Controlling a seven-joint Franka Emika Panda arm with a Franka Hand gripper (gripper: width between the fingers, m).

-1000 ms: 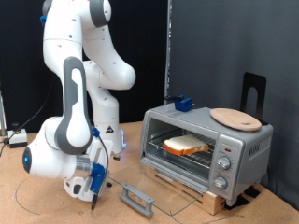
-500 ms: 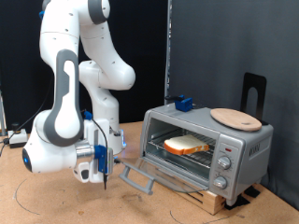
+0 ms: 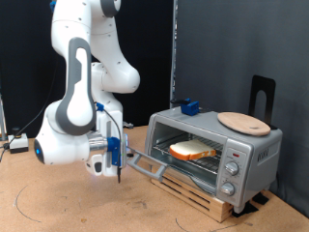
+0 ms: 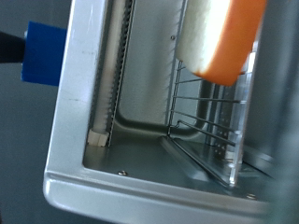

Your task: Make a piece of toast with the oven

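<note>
orange-crusted toast (image 3: 194,150) on oven (image 3: 214,150) rack | fingers (image 3: 115,170) outside, well apart

The boxy silver-grey countertop toaster oven (image 3: 214,150) stands on a low wooden pallet (image 3: 198,195) on the brown tabletop (image 3: 68,208), towards the exterior view's right. Its glass drop-down door (image 3: 147,164) is partly raised. The flat slice of bread with pale centre and orange-brown crust (image 3: 193,150) lies on the wire rack inside. The end effector (image 3: 114,164) of the white arm is at the door's handle. A round tan wooden plate (image 3: 242,122) and a small blue-and-black block (image 3: 187,106) rest on the oven's top.
</note>
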